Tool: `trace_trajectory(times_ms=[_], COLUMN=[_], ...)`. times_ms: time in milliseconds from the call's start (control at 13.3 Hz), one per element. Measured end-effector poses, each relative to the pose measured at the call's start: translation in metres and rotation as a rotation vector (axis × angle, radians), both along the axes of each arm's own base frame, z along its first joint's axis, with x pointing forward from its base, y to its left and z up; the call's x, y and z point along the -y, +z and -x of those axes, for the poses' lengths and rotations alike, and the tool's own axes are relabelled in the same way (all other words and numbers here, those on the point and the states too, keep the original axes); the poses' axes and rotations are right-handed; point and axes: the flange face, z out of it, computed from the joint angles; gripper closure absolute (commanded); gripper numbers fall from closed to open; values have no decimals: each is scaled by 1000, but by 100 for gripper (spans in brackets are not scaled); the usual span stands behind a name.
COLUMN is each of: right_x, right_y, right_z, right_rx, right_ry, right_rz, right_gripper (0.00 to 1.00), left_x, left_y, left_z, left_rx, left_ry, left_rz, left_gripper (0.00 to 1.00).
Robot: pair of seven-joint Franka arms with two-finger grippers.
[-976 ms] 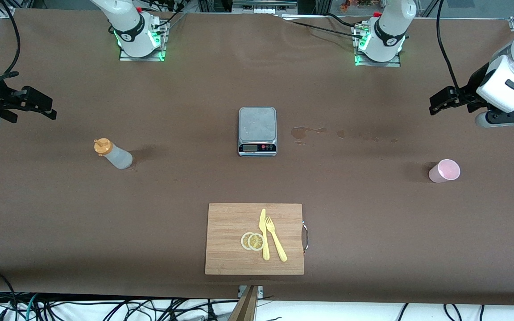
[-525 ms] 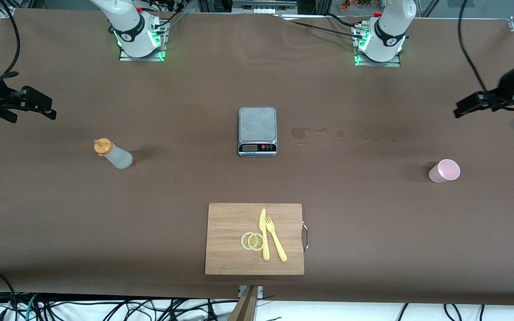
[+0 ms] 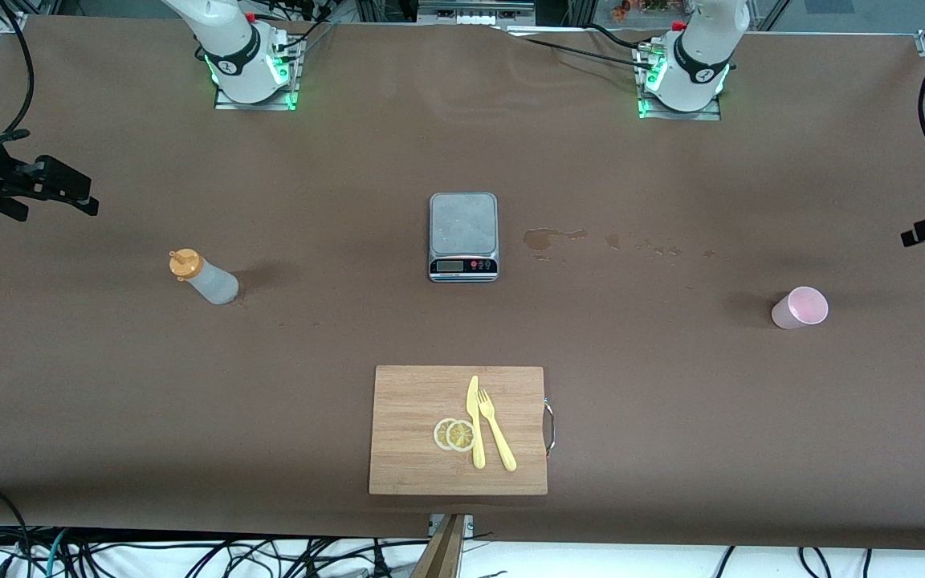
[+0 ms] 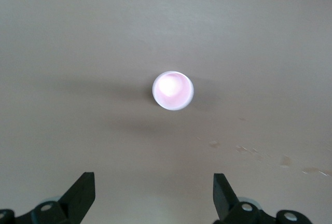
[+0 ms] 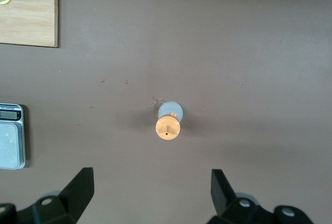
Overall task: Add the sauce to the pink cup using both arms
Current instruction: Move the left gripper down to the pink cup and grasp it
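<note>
Here the sauce (image 3: 202, 277) stands upright toward the right arm's end of the desk (image 3: 671, 417), directly below the right gripper (image 5: 150, 190), whose jaws are spread wide and empty; the pink cup (image 3: 799, 308) stands toward the left arm's end, directly below the left gripper (image 4: 153, 193) — jaws likewise spread, holding nothing; a scale (image 3: 463, 236) sits between the two — well apart from both.

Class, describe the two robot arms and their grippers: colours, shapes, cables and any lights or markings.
Both arms are white and rounded, with a black band near each base and green lights glowing at their metal mounting plates. Black cables trail from them. The left gripper and right gripper are black, each with two flat, angular fingers.
</note>
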Motion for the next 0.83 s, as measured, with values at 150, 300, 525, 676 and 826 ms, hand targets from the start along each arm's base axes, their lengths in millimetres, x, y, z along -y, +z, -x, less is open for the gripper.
trace_trajectory(times_ms=[150,300,525,676,826], right_x=[0,0,0,-1,-1], right_y=[0,0,0,0,0], right_z=[0,0,0,0,0], right_rx=[0,0,1,2,1], right_ry=[0,0,0,2,2], right_rz=[0,0,0,0,0], right_gripper=[0,0,0,0,0], left_x=[-15,-16,-19,-20,-17], left_y=[-34,-72,-141,-180,-210], left_z=[-10,-25,-41,-44,-43], left_rx=[17,46,54,25,-6], left_ry=[0,-3,-3,-1,-5], left_rz=[2,-2,8,26,44], left_gripper=[1,1,5,11,17])
